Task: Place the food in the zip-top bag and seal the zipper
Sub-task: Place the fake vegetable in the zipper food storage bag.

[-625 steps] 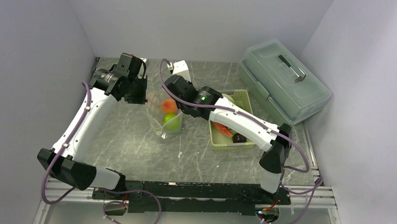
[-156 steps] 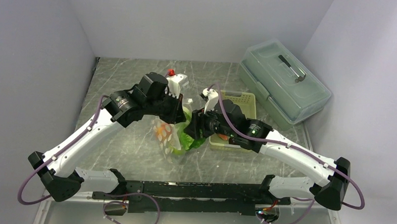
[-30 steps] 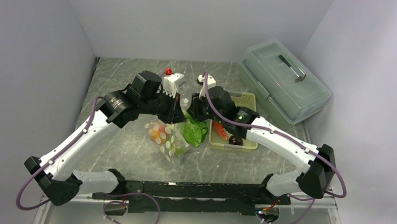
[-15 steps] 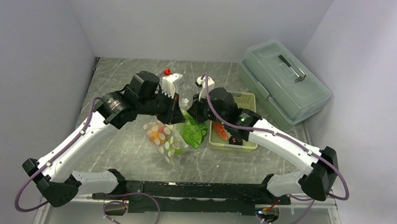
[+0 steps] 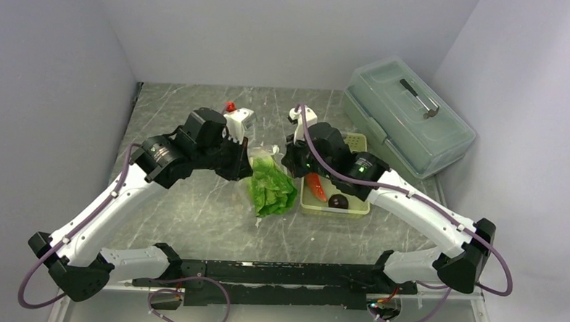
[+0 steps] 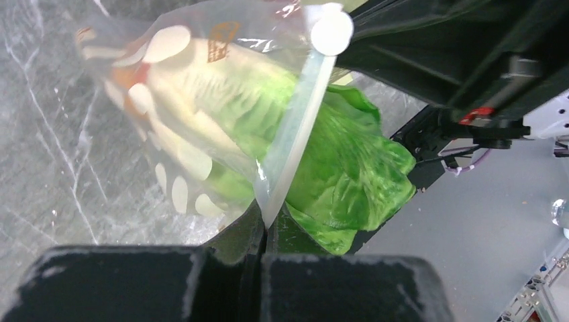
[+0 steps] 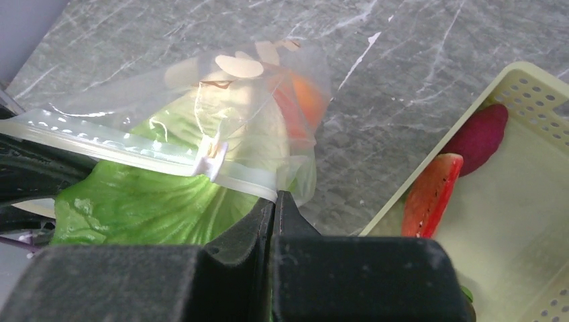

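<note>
The zip-top bag [image 6: 201, 100] hangs stretched between my two grippers, above the table. My left gripper [image 6: 264, 228] is shut on one end of the zipper [image 6: 295, 134]. My right gripper [image 7: 275, 196] is shut on the other end of the zipper [image 7: 134, 144], just past its white slider [image 7: 213, 155]. The leafy green lettuce [image 5: 270, 189] lies partly in the bag and partly out of its mouth [image 6: 349, 168]. The orange-red ball [image 7: 305, 100] is inside the bag. The red-orange long piece [image 5: 316, 185] and the dark maroon ball [image 5: 338, 202] lie in the basket [image 5: 334, 211]. The green ball is hidden.
The pale green slotted basket stands just right of the bag, under my right arm. A large translucent lidded box [image 5: 407, 115] stands at the back right by the wall. Walls close the table on the left, back and right.
The bag has swung up and turned between the grippers. Its spotted side no longer shows from above, and the lettuce now hangs over it. Both grippers keep their hold.
</note>
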You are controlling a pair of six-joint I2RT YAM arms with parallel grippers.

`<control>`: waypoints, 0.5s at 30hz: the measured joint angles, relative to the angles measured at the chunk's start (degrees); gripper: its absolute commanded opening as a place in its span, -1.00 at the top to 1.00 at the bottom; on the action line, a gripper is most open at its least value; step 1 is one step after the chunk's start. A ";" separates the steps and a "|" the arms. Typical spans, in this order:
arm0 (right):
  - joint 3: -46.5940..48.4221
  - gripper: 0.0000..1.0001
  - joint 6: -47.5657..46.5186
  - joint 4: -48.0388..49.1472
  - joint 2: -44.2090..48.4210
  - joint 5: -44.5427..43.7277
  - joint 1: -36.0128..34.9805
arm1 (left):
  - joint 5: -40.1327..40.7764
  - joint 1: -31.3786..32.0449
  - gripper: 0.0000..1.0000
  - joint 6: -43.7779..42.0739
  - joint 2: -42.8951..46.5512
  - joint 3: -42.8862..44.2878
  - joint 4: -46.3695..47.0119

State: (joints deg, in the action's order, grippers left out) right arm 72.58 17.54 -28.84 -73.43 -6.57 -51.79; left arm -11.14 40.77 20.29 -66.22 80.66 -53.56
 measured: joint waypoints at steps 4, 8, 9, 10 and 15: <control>2.99 1.00 0.11 -5.03 -0.92 -0.39 -0.17 | 1.88 0.00 1.00 0.55 -0.17 -0.74 -1.92; 6.21 1.00 0.46 -10.40 -2.45 -0.35 -0.37 | 2.43 0.00 1.00 0.85 -1.55 -0.74 -4.15; 7.17 1.00 0.48 -11.78 -2.93 -0.20 -0.37 | 2.38 -0.02 1.00 1.01 -2.03 -0.74 -4.98; 8.50 1.00 0.46 -13.49 -3.65 0.09 -0.37 | 2.32 -0.04 1.00 1.05 -2.56 -0.74 -5.64; 17.25 1.00 -0.04 -22.58 -8.00 3.69 0.24 | -1.38 -0.44 1.00 1.18 -4.26 -0.74 -9.05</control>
State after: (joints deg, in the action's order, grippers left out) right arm 89.82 17.50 -51.42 -81.43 -2.87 -51.55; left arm -12.51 40.34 21.47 -70.48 79.92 -62.61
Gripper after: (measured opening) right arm 0.016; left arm 0.008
